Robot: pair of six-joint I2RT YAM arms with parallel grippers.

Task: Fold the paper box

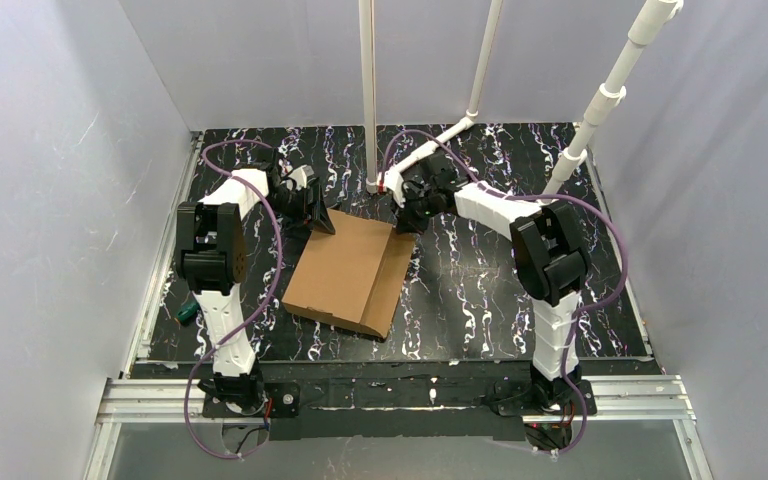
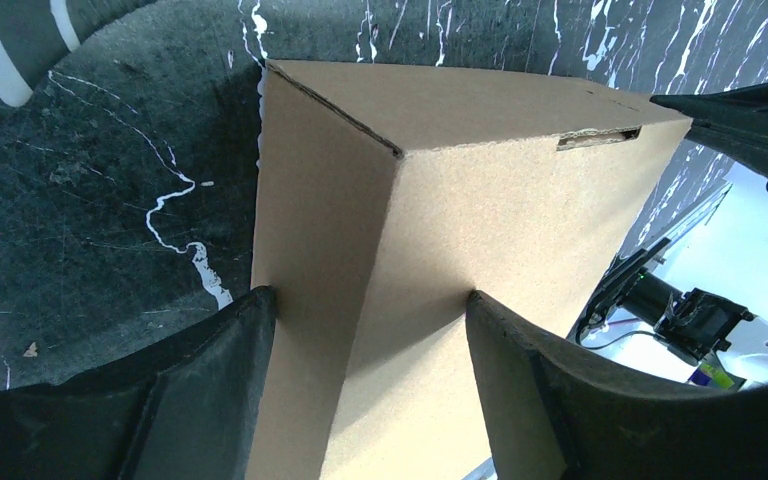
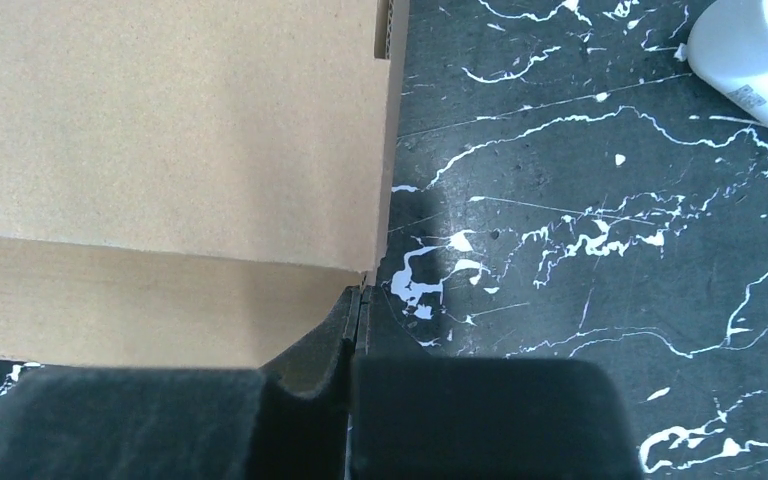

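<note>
Box (image 1: 350,272) lying flat between both grippers, lid seemingly closed. Left gripper (image 2: 370,300) holding part-shut jaws clamped on box's far-left corner, likely steadying it. Right gripper (image 3: 357,305), clenched and empty, nudging box's far-right corner, probably squaring it.

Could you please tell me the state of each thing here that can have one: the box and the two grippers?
paper box: closed, lid down, one slot showing along its edge.
left gripper: part shut, jaws closed on one corner of the box.
right gripper: shut, holding nothing, tip at another corner of the box.
</note>
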